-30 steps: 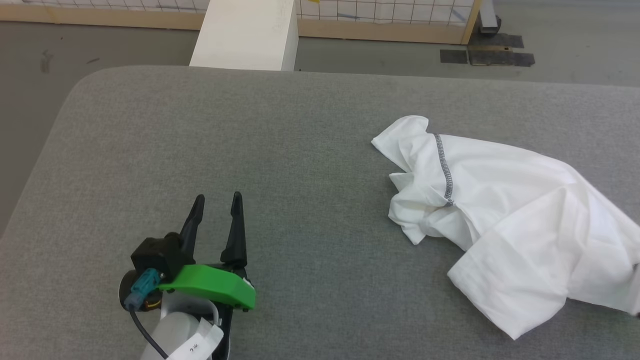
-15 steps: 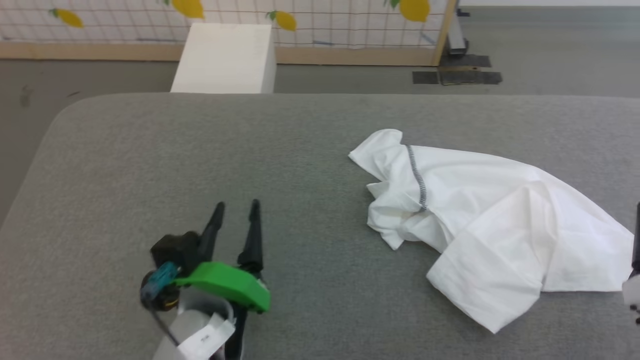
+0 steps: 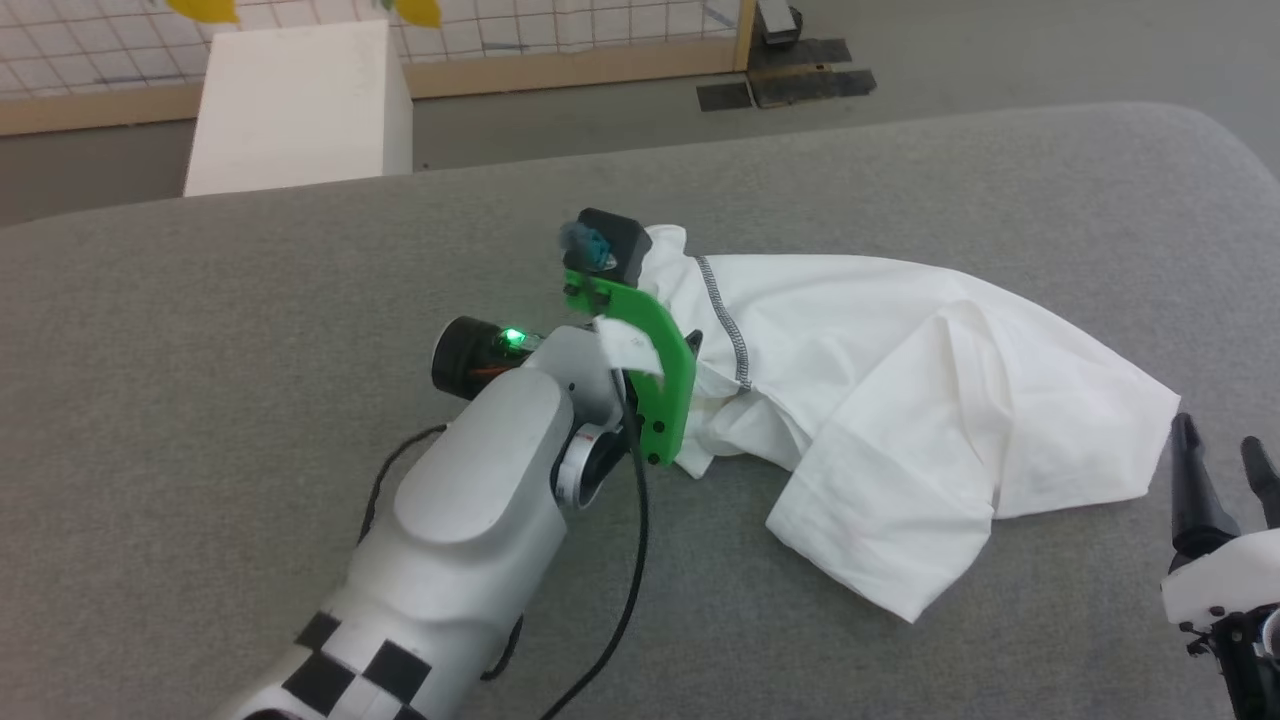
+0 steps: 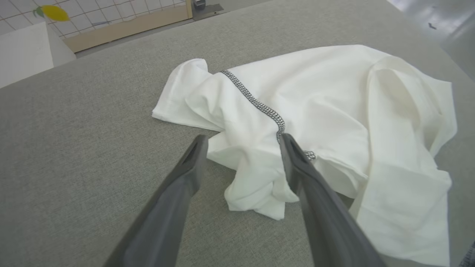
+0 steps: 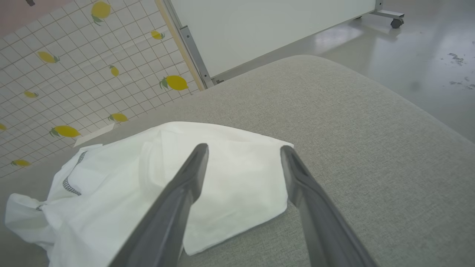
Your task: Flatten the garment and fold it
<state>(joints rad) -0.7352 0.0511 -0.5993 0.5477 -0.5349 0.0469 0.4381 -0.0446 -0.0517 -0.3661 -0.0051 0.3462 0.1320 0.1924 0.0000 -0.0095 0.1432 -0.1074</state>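
Observation:
The white garment (image 3: pixel 900 400) lies crumpled on the grey padded table (image 3: pixel 250 300), with a grey stitched seam (image 4: pixel 259 105) near its bunched left end. My left gripper (image 4: pixel 243 138) is open, its fingers on either side of that bunched end just below the seam. Whether they touch the cloth I cannot tell. In the head view the green bracket (image 3: pixel 655 350) hides the fingers. My right gripper (image 3: pixel 1220 445) is open at the lower right, just off the garment's right corner (image 5: pixel 274 148) and holding nothing.
A rigid white box (image 3: pixel 295 105) stands on the floor beyond the table's far edge. Behind it runs a wood-framed lattice fence (image 3: pixel 560 25) with lemon decorations. The table's rounded right corner (image 5: pixel 334 70) is well beyond my right gripper. A cable (image 3: pixel 635 560) trails from my left forearm.
The camera has swung right. My left arm has reached from the bare table across to the garment's bunched left end. My right gripper has come into view beside the right corner.

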